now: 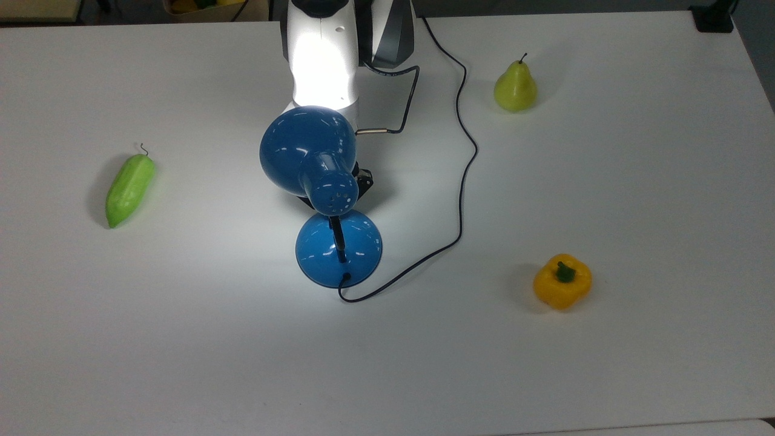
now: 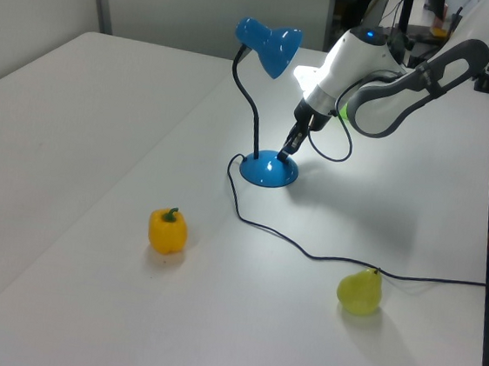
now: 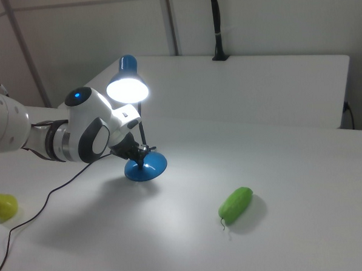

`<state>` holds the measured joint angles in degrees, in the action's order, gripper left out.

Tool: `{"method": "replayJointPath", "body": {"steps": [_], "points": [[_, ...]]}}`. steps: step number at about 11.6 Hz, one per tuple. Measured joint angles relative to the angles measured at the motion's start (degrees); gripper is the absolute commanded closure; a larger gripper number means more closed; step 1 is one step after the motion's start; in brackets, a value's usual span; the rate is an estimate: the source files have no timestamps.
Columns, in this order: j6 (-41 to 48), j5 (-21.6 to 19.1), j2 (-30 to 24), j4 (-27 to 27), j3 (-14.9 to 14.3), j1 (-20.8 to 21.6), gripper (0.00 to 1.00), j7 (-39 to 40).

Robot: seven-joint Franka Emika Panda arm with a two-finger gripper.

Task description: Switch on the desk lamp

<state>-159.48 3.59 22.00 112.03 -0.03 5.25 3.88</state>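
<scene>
White table (image 1: pixel 605 375), big and mostly bare, robot arm (image 2: pixel 387 71) reaching in from the far side in the top view. Desk lamp (image 1: pixel 315 163) stands near the middle of the table, round blue base (image 2: pixel 269 170) flat on the surface, thin black neck curving up to the dome shade (image 3: pixel 128 85). The lamp is lit: in the right view the shade's mouth glows white and a bright pool falls on the table around the base, and the arm's white shell is washed out under it in the top view. So the task's goal looks reached, light is on. Gripper (image 2: pixel 287 148) is down at the base's edge on the left view's right, tip touching or just above the blue rim; can't tell which, and the fingers are pressed together, they read as one dark point. What's left, I'd judge, is only lifting the arm clear without knocking the base or snagging the black cord (image 1: pixel 461 181), which runs from the base in a loose curve across the table toward the far edge. Scattered well apart from the lamp: green gourd (image 1: pixel 129 189) on the top view's left, pear (image 1: pixel 515 88) far right, yellow pepper (image 1: pixel 562 282) near right, none touched.
</scene>
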Motion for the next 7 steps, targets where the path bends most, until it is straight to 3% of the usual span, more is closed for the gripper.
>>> {"method": "replayJointPath", "body": {"steps": [3,7], "points": [[1.0,0.0,-0.4,0.3,0.0,-0.8,1.00,0.0],[11.2,0.0,-4.2,0.3,0.0,-0.8,1.00,0.0]]}}
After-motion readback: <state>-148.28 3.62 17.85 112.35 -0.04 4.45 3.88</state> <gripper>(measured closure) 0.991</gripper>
